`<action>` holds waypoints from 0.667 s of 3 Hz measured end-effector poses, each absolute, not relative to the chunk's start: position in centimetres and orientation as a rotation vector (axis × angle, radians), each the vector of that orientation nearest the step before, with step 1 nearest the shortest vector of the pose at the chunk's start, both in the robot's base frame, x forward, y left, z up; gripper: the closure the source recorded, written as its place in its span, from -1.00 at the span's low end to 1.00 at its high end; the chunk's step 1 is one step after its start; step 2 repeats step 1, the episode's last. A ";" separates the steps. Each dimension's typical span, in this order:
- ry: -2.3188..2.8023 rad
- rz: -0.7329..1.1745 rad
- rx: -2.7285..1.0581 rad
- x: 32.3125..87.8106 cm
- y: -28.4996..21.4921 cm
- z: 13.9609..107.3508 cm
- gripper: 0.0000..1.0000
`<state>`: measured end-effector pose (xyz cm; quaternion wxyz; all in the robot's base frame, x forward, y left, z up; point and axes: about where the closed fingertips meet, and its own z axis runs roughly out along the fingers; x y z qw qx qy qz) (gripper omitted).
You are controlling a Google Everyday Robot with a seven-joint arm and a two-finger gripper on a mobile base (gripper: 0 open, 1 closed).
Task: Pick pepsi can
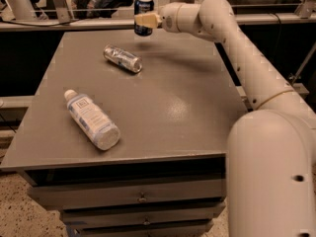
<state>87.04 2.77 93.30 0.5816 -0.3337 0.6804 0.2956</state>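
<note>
The pepsi can point(144, 4) is dark blue with a silver top rim. It is upright and held a little above the far edge of the grey table point(197, 102); its shadow lies on the table under it. My gripper point(144, 20) reaches in from the right at the end of the white arm point(237, 38). Its tan fingers point(146, 19) are shut around the can's middle. The lower part of the can shows below the fingers.
A crinkled silver can point(122, 59) lies on its side on the table, in front of and left of the gripper. A clear plastic bottle point(92, 119) with a white cap lies near the front left. Drawers point(140, 197) sit under the tabletop. Railings and clutter stand behind the table.
</note>
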 end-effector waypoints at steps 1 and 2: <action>1.536 0.872 -0.783 81.7 1.2 94.7 1.00; 1.536 0.872 -0.783 81.7 1.2 94.7 1.00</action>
